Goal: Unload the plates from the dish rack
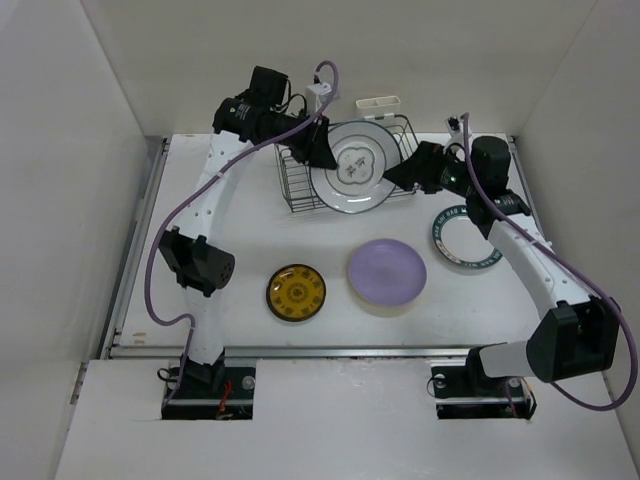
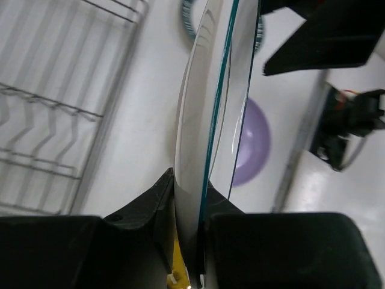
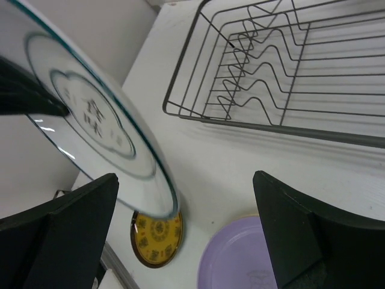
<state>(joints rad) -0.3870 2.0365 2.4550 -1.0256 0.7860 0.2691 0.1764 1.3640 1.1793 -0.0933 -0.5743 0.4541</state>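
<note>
My left gripper (image 1: 320, 152) is shut on the left rim of the white-grey dark-rimmed plate (image 1: 355, 168) and holds it tilted, in the air, over the front of the dish rack (image 1: 292, 190). In the left wrist view the plate (image 2: 201, 108) stands edge-on between my fingers (image 2: 150, 205). My right gripper (image 1: 395, 177) is open beside the plate's right rim; in its view (image 3: 186, 223) the plate (image 3: 84, 114) hangs at the left, its lower edge between the jaws. The rack (image 3: 283, 66) shows no plates in it. The lavender plate (image 1: 387, 271), the dark gold-centred plate (image 1: 296, 293) and the teal patterned plate (image 1: 462, 238) lie on the table.
A small white holder (image 1: 380, 103) sits on the rack's far side. A tan rim (image 1: 392, 309) shows under the lavender plate. White walls close in the table on the left, right and back.
</note>
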